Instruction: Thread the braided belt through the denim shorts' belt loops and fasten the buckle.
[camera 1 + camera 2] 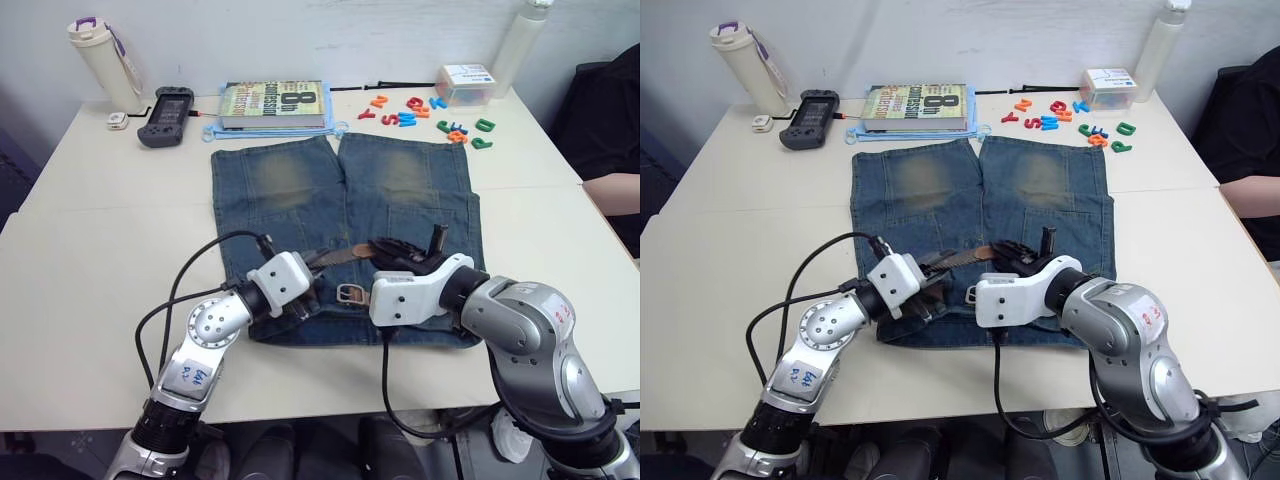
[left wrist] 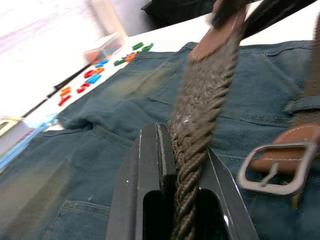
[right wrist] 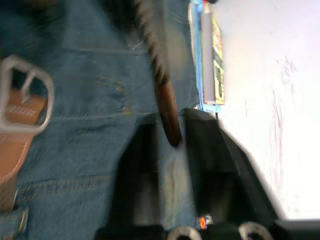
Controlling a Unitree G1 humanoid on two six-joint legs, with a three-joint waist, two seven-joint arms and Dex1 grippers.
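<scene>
Left jaws clamp braided belt (image 2: 200, 125); right jaws apart — tan tip between them.

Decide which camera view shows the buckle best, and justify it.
The left wrist view: the buckle appears large, with frame and prong distinct. The right wrist view cuts it at the edge; both eye views show it small, between the two hands.

The denim shorts (image 1: 340, 200) were blue with faded yellowish patches on both legs; the braided belt (image 2: 200, 115) was dark brown, woven, with a tan leather tip and a silver buckle (image 2: 272, 167)
</scene>
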